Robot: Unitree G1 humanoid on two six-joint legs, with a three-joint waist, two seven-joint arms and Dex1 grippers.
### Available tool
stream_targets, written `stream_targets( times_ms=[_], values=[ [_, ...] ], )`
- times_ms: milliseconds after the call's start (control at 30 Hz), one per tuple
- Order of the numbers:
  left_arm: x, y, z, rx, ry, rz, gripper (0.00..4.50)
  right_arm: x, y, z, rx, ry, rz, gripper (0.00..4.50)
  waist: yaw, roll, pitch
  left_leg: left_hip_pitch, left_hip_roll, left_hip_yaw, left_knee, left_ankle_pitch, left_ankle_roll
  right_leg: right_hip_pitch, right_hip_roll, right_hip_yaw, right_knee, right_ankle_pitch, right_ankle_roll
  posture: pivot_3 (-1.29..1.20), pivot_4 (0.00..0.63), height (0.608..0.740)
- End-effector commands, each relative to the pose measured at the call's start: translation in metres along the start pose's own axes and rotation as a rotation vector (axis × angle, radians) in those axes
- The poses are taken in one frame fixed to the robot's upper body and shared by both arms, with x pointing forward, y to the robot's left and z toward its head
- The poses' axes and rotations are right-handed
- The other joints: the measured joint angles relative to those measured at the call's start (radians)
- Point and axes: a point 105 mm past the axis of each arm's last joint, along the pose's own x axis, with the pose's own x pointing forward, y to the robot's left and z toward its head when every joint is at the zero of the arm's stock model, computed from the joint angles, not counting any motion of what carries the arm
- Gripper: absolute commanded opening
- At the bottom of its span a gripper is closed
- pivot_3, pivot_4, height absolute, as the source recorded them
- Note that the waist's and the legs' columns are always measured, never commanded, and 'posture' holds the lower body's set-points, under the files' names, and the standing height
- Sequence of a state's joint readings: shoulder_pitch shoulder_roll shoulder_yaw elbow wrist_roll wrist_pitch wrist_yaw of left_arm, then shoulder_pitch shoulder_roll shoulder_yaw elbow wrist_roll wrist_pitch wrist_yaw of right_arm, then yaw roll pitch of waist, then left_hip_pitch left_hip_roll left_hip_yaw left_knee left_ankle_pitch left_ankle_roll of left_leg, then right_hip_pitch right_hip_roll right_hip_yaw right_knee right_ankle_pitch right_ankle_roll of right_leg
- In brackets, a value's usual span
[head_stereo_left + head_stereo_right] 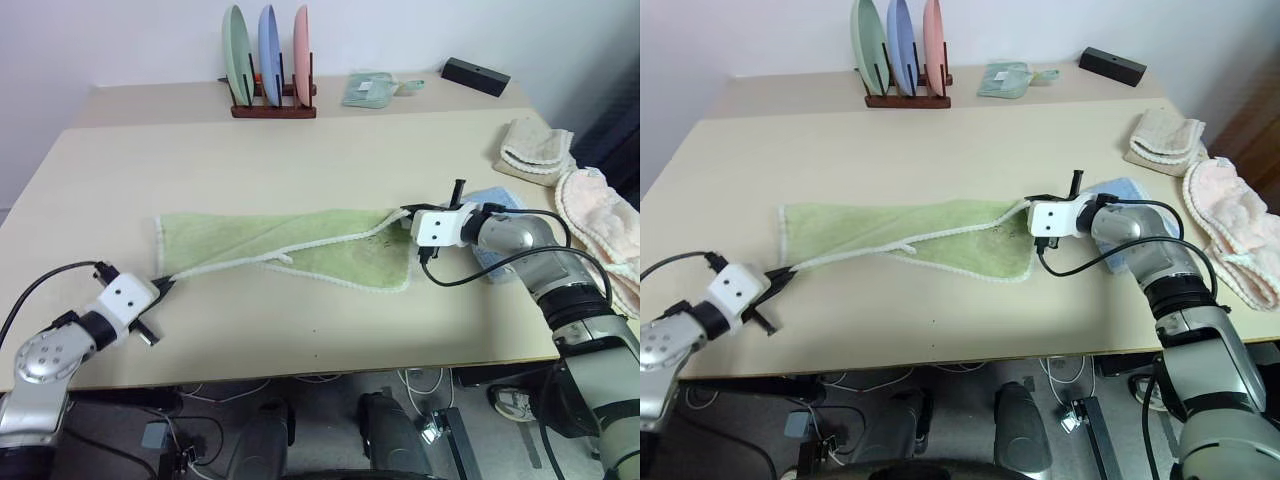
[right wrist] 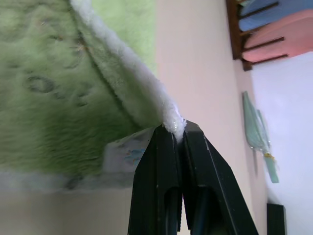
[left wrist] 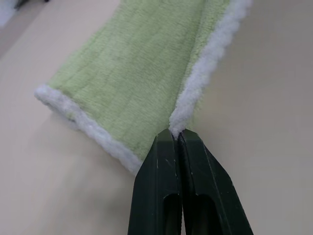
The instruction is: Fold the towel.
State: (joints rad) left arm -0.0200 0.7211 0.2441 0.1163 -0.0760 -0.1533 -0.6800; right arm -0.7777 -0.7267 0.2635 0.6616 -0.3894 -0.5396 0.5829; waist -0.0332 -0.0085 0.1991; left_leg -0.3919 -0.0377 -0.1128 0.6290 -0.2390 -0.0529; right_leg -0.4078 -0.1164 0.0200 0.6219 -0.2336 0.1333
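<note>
The light green towel [image 1: 300, 245] with white edging lies stretched across the middle of the table [image 1: 300, 160]. At the near left, my left gripper [image 1: 165, 288] is shut on the towel's white-edged corner [image 3: 177, 128], and a strip of edging runs taut from there toward the middle. At the towel's right end, my right gripper [image 1: 403, 213] is shut on another white-edged corner [image 2: 172, 120], lifted slightly off the table. The near right part of the towel lies flat, with a small white loop [image 1: 285, 259] on the fold.
A small light blue towel [image 1: 497, 200] lies under my right forearm. Beige [image 1: 535, 148] and pink [image 1: 600, 215] towels sit at the table's right edge. At the back stand a plate rack [image 1: 270, 70], a pale green folded item [image 1: 368, 90] and a black box [image 1: 475, 76].
</note>
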Motion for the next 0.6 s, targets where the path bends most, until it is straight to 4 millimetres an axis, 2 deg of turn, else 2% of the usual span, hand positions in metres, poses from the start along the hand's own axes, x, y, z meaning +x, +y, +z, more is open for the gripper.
stream_targets(
  times_ms=[33, 100, 133, 167, 267, 333, 367, 400, 467, 600],
  values=[
    [0.026, 0.058, 0.047, 0.04, -0.15, 0.192, 0.0, -0.013, -0.086, 0.006, -0.069, 0.027, -0.239, 0.06, 0.0, -0.001, 0.002, 0.0, 0.0, 0.0, 0.001, 0.001, -0.001, 0.0, 0.0, 0.0, 0.001, 0.0, 0.0, 0.0, 0.15, 0.74],
    [0.038, 0.091, 0.072, 0.052, -0.207, 0.309, 0.0, -0.018, -0.117, 0.008, -0.079, 0.042, -0.327, 0.06, -0.001, -0.001, 0.002, 0.0, 0.0, 0.0, 0.001, 0.002, -0.002, -0.001, 0.0, 0.0, 0.002, 0.0, 0.0, 0.0, 0.15, 0.74],
    [0.042, 0.102, 0.081, 0.054, -0.224, 0.345, 0.0, -0.02, -0.126, 0.009, -0.084, 0.046, -0.355, 0.06, -0.003, -0.002, 0.001, 0.0, -0.001, -0.001, 0.001, 0.002, -0.003, -0.001, 0.0, 0.0, 0.002, 0.001, 0.0, 0.0, 0.15, 0.74],
    [0.042, 0.128, 0.101, 0.07, -0.269, 0.441, 0.0, -0.027, -0.15, 0.014, -0.109, 0.055, -0.426, 0.06, -0.006, -0.002, 0.001, 0.0, -0.001, -0.001, 0.0, 0.002, -0.003, -0.002, 0.0, 0.0, 0.003, 0.001, 0.001, 0.0, 0.15, 0.74],
    [0.03, 0.182, 0.147, 0.084, -0.384, 0.634, 0.0, -0.047, -0.203, 0.035, -0.158, 0.031, -0.589, 0.06, -0.014, -0.003, 0.001, -0.004, -0.001, -0.001, -0.002, 0.001, -0.003, -0.007, 0.0, 0.0, 0.005, 0.0, 0.002, 0.0, 0.15, 0.74],
    [0.018, 0.199, 0.163, 0.099, -0.431, 0.68, 0.0, -0.057, -0.218, 0.05, -0.15, -0.031, -0.632, 0.06, -0.027, -0.003, 0.001, -0.016, -0.001, 0.001, 0.0, 0.004, -0.007, -0.022, -0.001, 0.001, 0.009, 0.0, 0.002, 0.0, 0.15, 0.74],
    [0.016, 0.202, 0.165, 0.105, -0.439, 0.686, 0.0, -0.058, -0.22, 0.053, -0.146, -0.045, -0.635, 0.06, -0.035, -0.003, 0.001, -0.017, -0.001, 0.001, -0.001, 0.004, -0.008, -0.023, -0.001, 0.001, 0.009, 0.0, 0.002, 0.0, 0.15, 0.74],
    [0.012, 0.205, 0.165, 0.106, -0.441, 0.683, 0.0, -0.059, -0.217, 0.056, -0.13, -0.073, -0.619, 0.06, -0.038, -0.002, 0.001, -0.016, -0.001, 0.001, -0.003, 0.004, -0.008, -0.023, -0.001, 0.001, 0.009, 0.0, 0.003, 0.0, 0.15, 0.74],
    [0.004, 0.197, 0.151, 0.093, -0.426, 0.593, 0.0, -0.053, -0.187, 0.056, -0.078, -0.133, -0.479, 0.06, -0.044, -0.002, 0.0, -0.016, -0.001, 0.003, -0.005, 0.004, -0.007, -0.023, -0.002, 0.001, 0.008, 0.0, 0.003, 0.0, 0.15, 0.74],
    [-0.006, 0.155, 0.113, 0.055, -0.339, 0.353, 0.0, -0.051, -0.114, 0.046, 0.042, -0.153, -0.211, 0.06, -0.045, -0.002, 0.0, -0.015, 0.0, 0.003, -0.005, 0.003, -0.005, -0.022, -0.002, 0.001, 0.009, -0.001, 0.004, 0.0, 0.15, 0.74]
  ],
)
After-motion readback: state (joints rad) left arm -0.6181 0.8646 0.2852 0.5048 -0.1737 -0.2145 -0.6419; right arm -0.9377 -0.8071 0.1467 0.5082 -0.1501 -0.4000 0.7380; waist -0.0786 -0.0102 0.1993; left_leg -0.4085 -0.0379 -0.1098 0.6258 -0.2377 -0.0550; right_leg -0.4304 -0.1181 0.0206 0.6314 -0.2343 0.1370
